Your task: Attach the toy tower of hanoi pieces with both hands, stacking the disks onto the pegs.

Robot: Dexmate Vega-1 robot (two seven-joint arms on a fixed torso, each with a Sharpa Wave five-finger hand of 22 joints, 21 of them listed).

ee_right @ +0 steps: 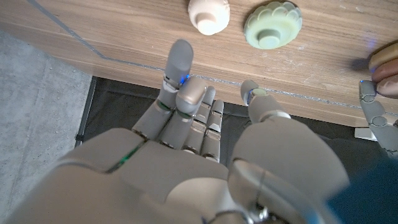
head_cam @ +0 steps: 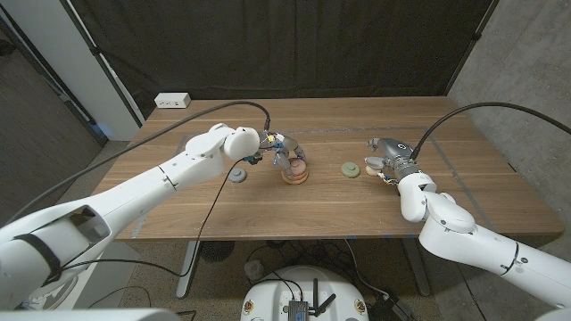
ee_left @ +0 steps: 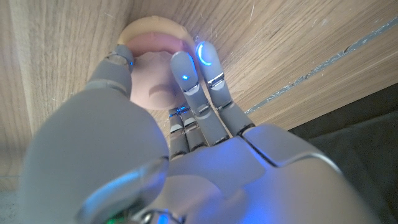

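A stack of pink and tan disks (head_cam: 295, 172) stands mid-table. My left hand (head_cam: 282, 154) is over it, and its fingers (ee_left: 185, 73) and thumb grip the pink top disk (ee_left: 154, 84) above the tan disk (ee_left: 151, 27). A green scalloped disk (head_cam: 351, 168) (ee_right: 272, 23) and a cream knob piece (head_cam: 368, 170) (ee_right: 209, 15) lie side by side to the right. My right hand (head_cam: 389, 157) (ee_right: 199, 118) stands just beyond them, fingers apart, holding nothing. A grey-green disk (head_cam: 238, 176) lies alone under my left forearm.
A white power strip (head_cam: 172, 100) sits at the table's far left corner. Cables run from both arms across the wooden table (head_cam: 321, 209). A taped line (ee_right: 81, 46) crosses the wood near my right hand.
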